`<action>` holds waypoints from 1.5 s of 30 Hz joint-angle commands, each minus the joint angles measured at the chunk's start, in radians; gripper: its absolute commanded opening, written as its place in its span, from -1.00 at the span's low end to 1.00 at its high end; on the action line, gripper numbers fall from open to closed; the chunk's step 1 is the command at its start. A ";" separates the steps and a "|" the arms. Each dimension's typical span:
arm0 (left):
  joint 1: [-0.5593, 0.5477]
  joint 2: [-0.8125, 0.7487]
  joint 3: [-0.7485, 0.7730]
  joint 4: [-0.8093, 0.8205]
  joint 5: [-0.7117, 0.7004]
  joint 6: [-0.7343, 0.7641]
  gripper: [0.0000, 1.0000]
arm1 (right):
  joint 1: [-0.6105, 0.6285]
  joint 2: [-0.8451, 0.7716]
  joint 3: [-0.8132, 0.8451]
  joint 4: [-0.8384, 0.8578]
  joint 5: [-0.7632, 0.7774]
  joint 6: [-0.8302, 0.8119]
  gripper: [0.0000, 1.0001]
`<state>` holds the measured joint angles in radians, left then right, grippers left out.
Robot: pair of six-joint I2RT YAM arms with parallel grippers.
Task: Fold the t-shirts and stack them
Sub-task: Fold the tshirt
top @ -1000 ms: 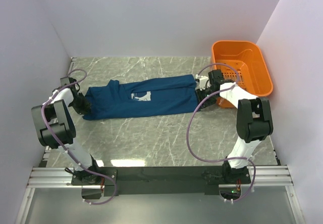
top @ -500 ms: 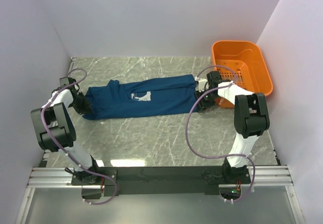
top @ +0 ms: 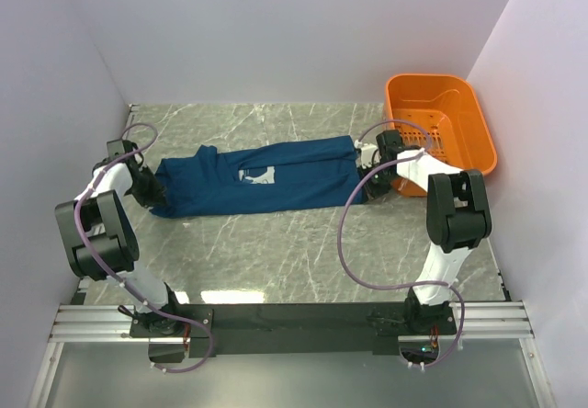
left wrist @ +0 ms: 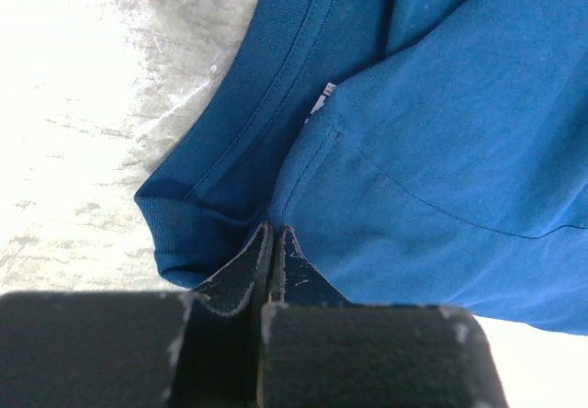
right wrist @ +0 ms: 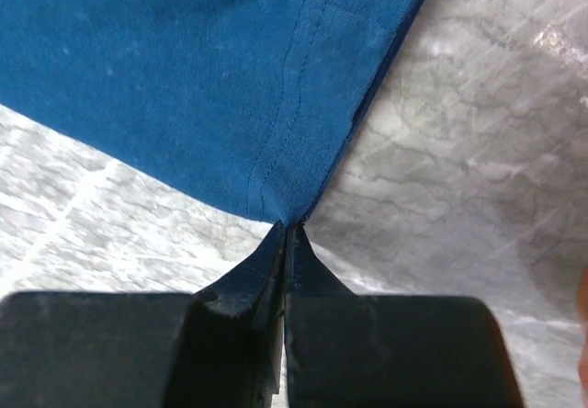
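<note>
Navy-blue t-shirt [top: 276,183], pale chest print uppermost, lying as a band across the middle of the marble table [top: 276,252], long axis running from left edge to right edge. Left gripper [left wrist: 273,243] pinched closed on cloth beside the collar; right gripper [right wrist: 286,232] pinched closed on the near hem corner, close to the orange basket [top: 432,79] at the far right corner. The shirt extends inward from each gripper toward the other, so either end is nearest its own arm.

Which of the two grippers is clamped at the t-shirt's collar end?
The left gripper: its view shows the ribbed neckband of the navy t-shirt; the right gripper pinches a stitched hem corner.
</note>
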<state>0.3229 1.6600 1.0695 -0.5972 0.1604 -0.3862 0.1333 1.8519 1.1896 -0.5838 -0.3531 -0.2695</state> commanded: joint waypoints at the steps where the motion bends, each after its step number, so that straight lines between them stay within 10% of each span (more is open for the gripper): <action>1: 0.001 -0.062 -0.005 -0.009 -0.001 0.001 -0.99 | 0.003 -0.077 -0.025 -0.010 0.040 -0.054 -1.00; 45: 0.008 -0.305 -0.197 -0.295 -0.125 -0.132 -0.99 | -0.110 -0.336 -0.355 -0.091 0.148 -0.343 -1.00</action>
<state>0.3267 1.4281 0.8433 -0.8547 0.1074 -0.4946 0.0383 1.5520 0.8539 -0.6498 -0.2317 -0.5835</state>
